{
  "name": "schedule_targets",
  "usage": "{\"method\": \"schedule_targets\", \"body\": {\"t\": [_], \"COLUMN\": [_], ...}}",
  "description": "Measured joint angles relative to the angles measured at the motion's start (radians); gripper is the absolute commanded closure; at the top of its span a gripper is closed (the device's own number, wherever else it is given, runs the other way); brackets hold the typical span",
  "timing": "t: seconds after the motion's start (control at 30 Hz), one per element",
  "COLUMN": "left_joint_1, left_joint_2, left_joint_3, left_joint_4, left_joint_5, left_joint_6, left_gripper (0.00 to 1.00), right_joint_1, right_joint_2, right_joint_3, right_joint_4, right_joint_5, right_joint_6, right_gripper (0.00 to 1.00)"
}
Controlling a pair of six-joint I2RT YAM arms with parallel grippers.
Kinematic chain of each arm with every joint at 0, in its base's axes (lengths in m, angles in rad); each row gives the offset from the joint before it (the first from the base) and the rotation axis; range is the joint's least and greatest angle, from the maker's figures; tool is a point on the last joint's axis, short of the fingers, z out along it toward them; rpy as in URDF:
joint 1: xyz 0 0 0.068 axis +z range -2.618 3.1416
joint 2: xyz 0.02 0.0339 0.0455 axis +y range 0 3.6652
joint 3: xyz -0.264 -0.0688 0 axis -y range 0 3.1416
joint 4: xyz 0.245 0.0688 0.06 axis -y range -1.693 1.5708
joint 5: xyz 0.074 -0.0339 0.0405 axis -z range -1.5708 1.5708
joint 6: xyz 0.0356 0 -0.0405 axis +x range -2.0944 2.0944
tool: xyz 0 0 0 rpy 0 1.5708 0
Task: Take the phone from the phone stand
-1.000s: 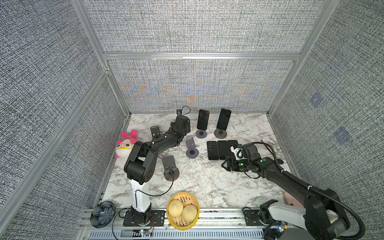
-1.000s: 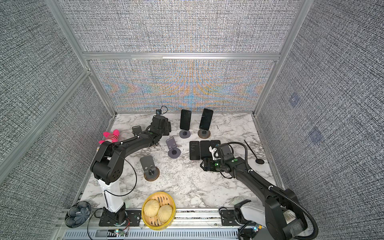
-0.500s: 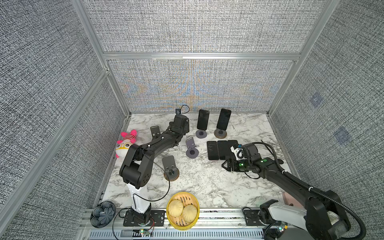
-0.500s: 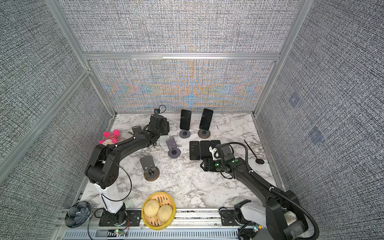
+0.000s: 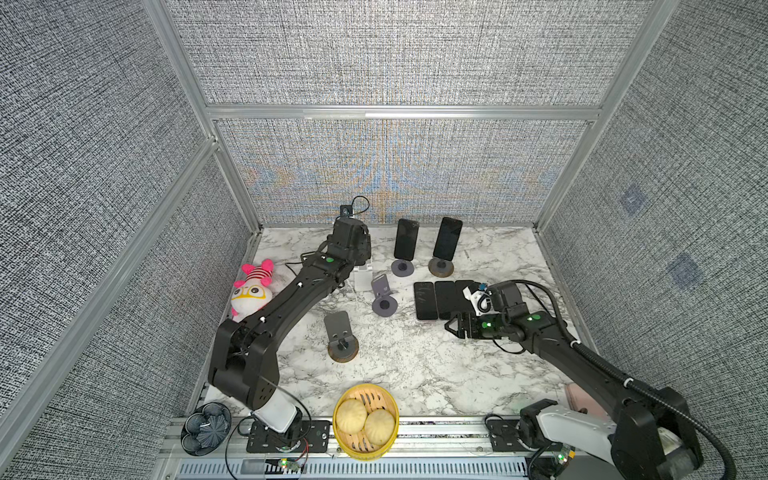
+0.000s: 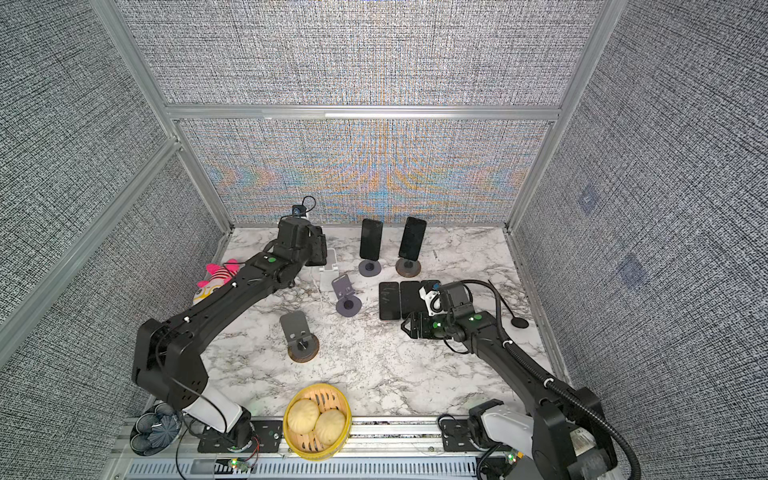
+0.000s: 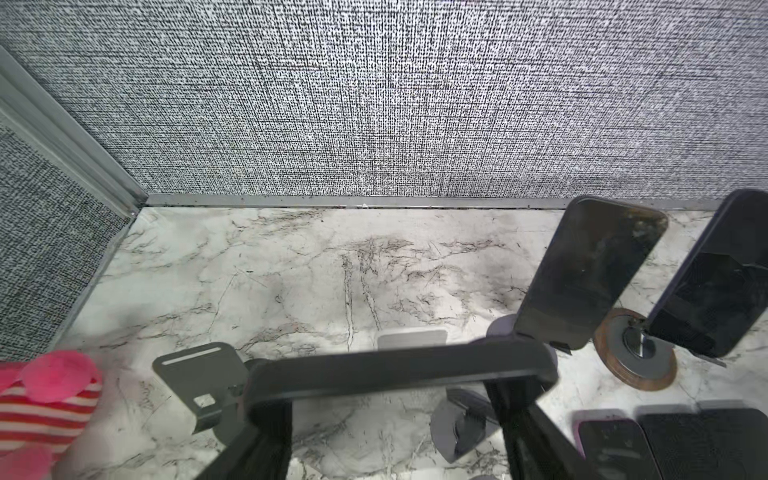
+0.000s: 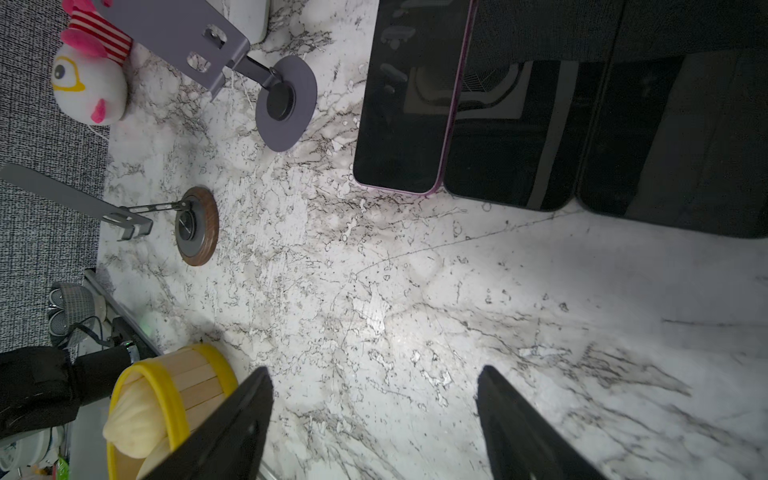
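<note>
**Marble table (image 5: 415, 374): phone (image 7: 395, 372) clamped**

The left gripper (image 7: 392, 390) grips the phone crosswise, just by the white stand (image 5: 363, 277) at the rear. The right gripper (image 8: 374, 374) hangs agape over bare marble beside three flat phones (image 5: 444, 300).

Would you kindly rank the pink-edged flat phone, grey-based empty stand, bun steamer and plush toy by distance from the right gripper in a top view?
1. pink-edged phone, flat, just beside the right gripper.
2. grey-based stand, centre.
3. bun steamer, front edge.
4. plush toy, far left.
</note>
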Motion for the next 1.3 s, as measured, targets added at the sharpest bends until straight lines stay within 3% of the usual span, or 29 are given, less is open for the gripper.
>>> {"method": "schedule_targets", "body": {"t": [0.2,0.43,0.63,0.8,0.97,1.3], "left_joint_1": [0.010,0.039,0.074,0.094,0.096,0.104], "left_joint_2": [-0.101,-0.178,-0.175,-0.129,-0.080,-0.014], "left_joint_3": [0.039,0.068,0.078,0.078,0.080,0.044], "left_joint_4": [-0.159,-0.327,-0.414,-0.428,-0.425,-0.376], "left_joint_5": [0.065,0.235,0.444,0.626,0.776,0.967], "left_joint_6": [0.005,-0.017,-0.037,-0.049,-0.048,-0.050], "left_gripper": [0.41,0.50,0.78,0.92,0.99,1.00], "right_joint_1": [-0.023,-0.028,-0.005,0.093,0.227,0.327], "right_joint_2": [-0.013,-0.025,-0.057,-0.061,-0.003,0.158], "right_joint_3": [0.030,0.071,0.110,0.154,0.248,0.353], "right_joint_4": [-0.027,-0.061,-0.069,-0.047,0.008,0.135], "right_joint_5": [-0.031,-0.055,-0.095,-0.120,-0.108,-0.017], "right_joint_6": [-0.037,-0.084,-0.098,-0.097,-0.095,-0.002], "right_gripper": [0.22,0.22,0.25,0.29,0.37,0.55]}}
